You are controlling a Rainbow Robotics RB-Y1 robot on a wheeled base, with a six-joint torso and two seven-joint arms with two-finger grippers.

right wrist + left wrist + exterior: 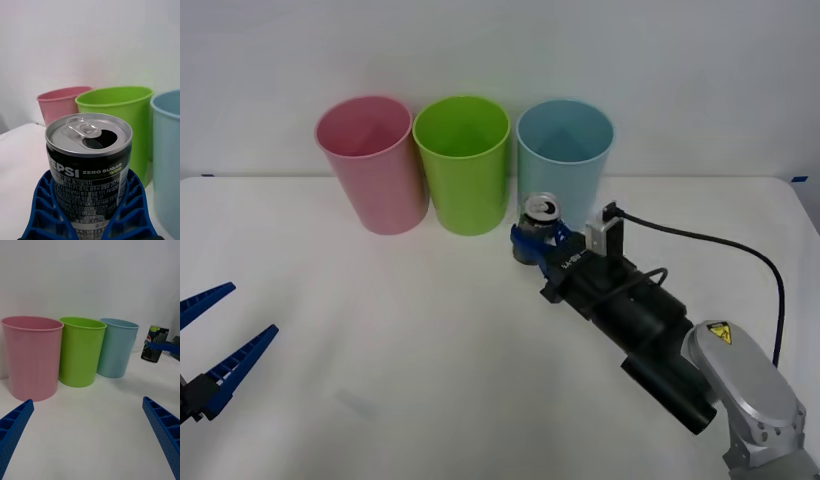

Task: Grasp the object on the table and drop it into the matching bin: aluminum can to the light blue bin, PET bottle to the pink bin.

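Note:
My right gripper [538, 240] is shut on the aluminum can [541, 212], a short black-labelled can with a shiny pull-tab top [90, 131]. The blue fingers [131, 202] clasp its lower sides. In the left wrist view the can [154, 344] hangs a little above the table [430, 350], just to the right of the light blue bin [565, 160]. The pink bin [370, 165] stands at the left end of the row. My left gripper [252, 310] waits open at the table's near left, holding nothing.
A lime green bin [463, 165] stands between the pink and light blue ones, all three upright in a row by the back wall. A black cable [740, 250] loops from the right wrist. White tabletop stretches between the bins and my left gripper.

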